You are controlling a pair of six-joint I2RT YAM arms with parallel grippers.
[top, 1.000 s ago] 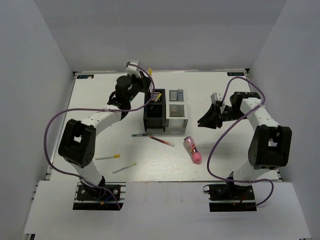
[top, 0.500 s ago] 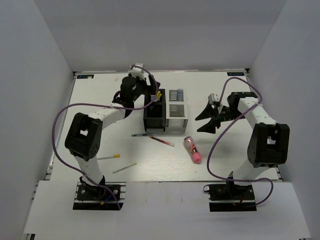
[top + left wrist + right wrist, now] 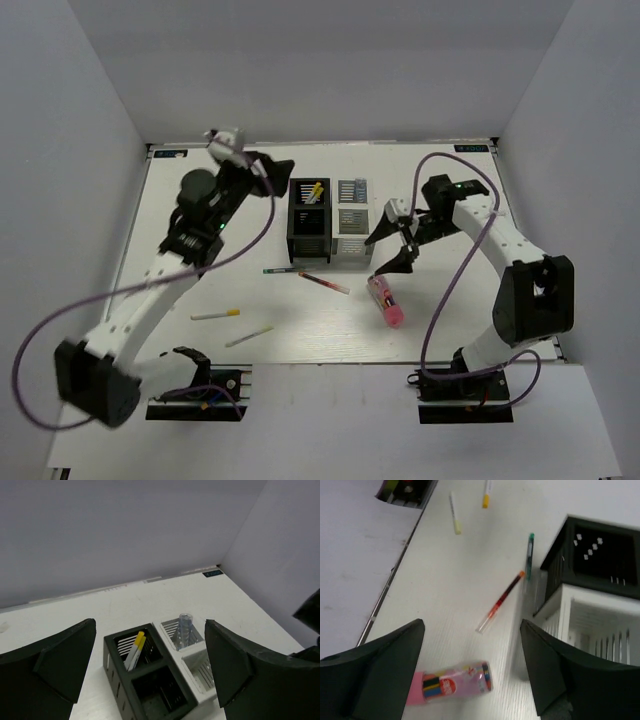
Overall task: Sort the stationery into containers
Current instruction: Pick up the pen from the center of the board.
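my left claw (image 3: 274, 177) gapes wide and empty near the bins (image 3: 307, 243), where yellow-tipped sticks (image 3: 314, 190) stand in the far black one. my right claw (image 3: 389, 247) hangs wide open, holding nothing, by the pink tube (image 3: 386, 301) on the worktop (image 3: 300, 332).

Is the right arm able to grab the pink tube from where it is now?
Probably yes. The right gripper is open and hangs well above the table, some way off the pink tube, which lies by itself with nothing covering it or blocking the way down.

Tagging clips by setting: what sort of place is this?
Probably a lab robot cell: white tabletop, plain grey enclosure walls, left arm and right arm bolted at its edge.
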